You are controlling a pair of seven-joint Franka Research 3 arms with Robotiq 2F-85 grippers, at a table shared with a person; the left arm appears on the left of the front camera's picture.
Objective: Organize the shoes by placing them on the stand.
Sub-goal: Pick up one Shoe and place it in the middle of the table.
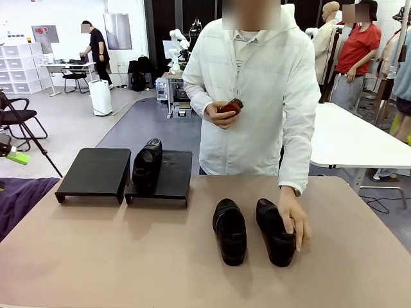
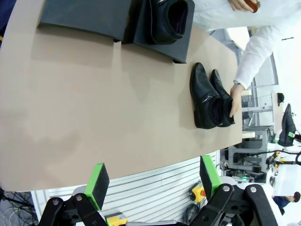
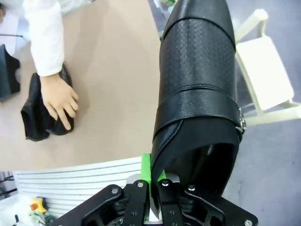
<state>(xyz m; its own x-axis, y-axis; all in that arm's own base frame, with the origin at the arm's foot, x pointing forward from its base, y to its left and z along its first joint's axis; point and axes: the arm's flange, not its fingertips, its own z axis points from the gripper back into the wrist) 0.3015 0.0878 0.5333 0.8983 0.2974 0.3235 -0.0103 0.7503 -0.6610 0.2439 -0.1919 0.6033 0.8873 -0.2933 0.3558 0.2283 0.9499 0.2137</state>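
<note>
Seemingly, right claw (image 3: 153, 178) grips shoe (image 3: 197, 80).

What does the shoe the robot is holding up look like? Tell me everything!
The shoe is black leather. Its toe part has a fine dotted texture, and a smoother strap crosses the middle, with a small silver metal piece at one side. The toe points away from the camera and the dark opening faces it. The right gripper is shut on the rim of that opening, with a green pad against the leather. The shoe hangs in the air near the table edge, and nothing else touches it.
</note>
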